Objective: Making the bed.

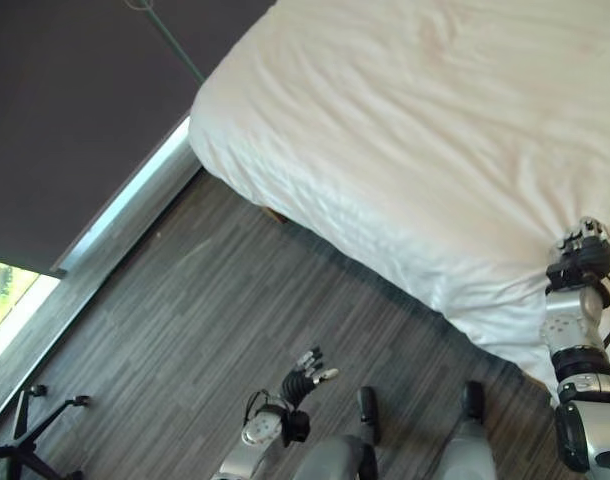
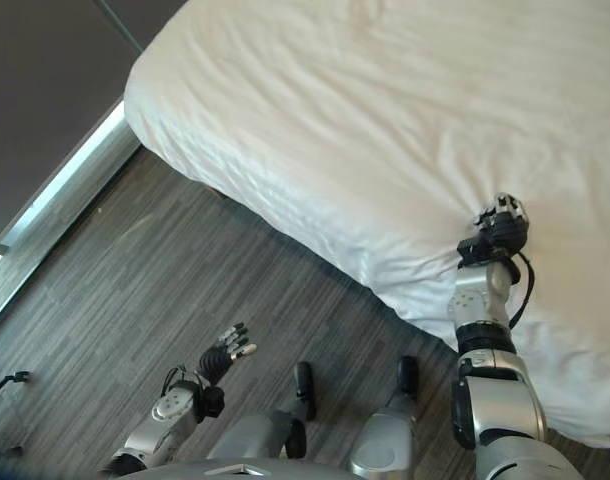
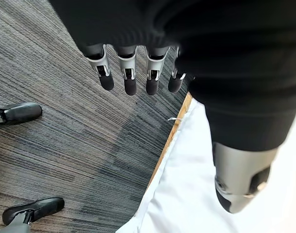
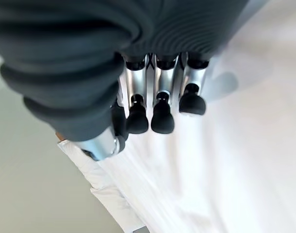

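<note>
Left eye view shows the bed (image 1: pixel 415 130) under a rumpled white sheet (image 2: pixel 385 130), the right hand (image 2: pixel 500 225) over its near edge, fingers (image 4: pixel 162 116) curled shut, and the left hand (image 1: pixel 305 378) hanging slack above the wood floor (image 1: pixel 185 330).

a bed (image 1: pixel 285 215) stands on grey plank floor (image 1: pixel 215 320), a wrinkled white sheet (image 1: pixel 435 130) covering it.

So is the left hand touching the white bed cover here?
Apart. In the left eye view the left hand hangs open over the wood floor, clear of the white bed cover.
</note>
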